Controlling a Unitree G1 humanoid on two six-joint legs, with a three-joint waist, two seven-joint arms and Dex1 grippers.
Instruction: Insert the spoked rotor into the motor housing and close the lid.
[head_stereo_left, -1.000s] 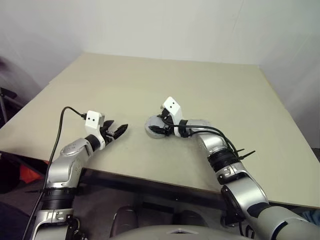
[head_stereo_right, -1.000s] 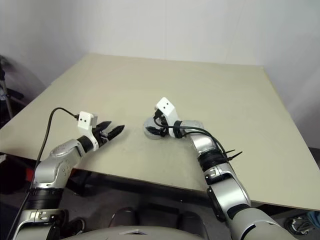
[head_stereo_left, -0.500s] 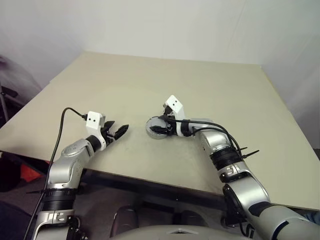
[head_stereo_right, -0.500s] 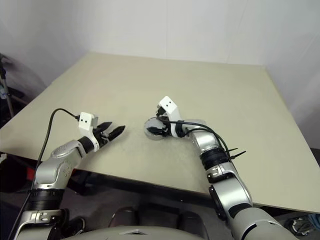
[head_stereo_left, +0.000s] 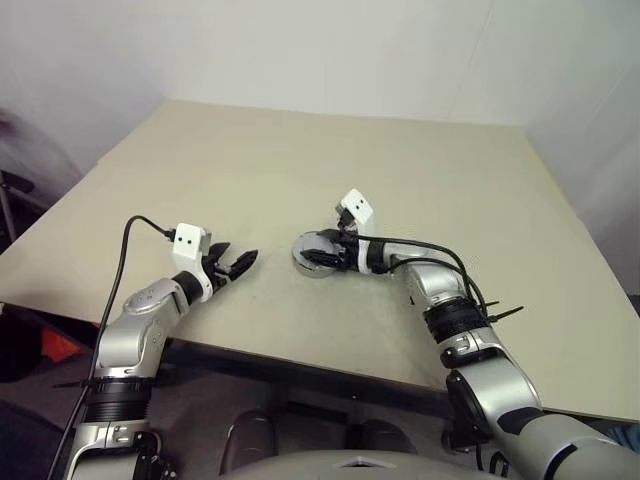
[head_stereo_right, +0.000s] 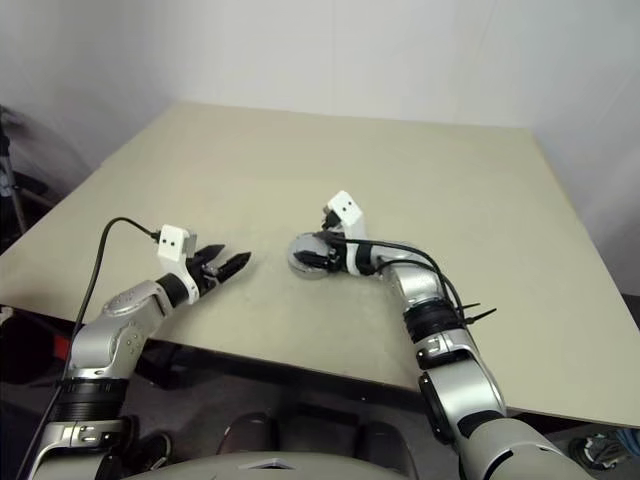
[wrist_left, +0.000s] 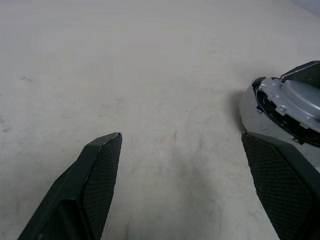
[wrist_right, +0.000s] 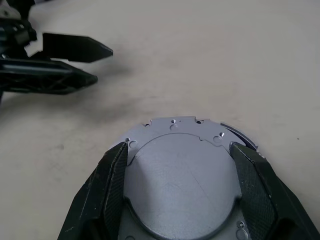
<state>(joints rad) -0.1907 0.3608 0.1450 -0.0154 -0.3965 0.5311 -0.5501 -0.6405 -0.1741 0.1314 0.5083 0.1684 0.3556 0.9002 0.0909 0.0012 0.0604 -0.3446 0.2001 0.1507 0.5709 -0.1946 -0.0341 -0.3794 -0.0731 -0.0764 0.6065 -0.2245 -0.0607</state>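
Motor housing (wrist_left: 280, 107) partly behind right gripper (wrist_right: 182, 165), its interior unseen.

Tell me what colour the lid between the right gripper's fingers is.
Pale silvery grey lid, clearest in the right wrist view.

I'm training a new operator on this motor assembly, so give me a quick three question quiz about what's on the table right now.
1. True or false: the left gripper holds the lid.
2. What does the right gripper straddle? A the lid on the motor housing; B a spoked wheel; C bare table.
3. How do the left gripper's fingers stand?

Key: 1 false, it is open over bare table. 2 A. 3 spread wide, empty.
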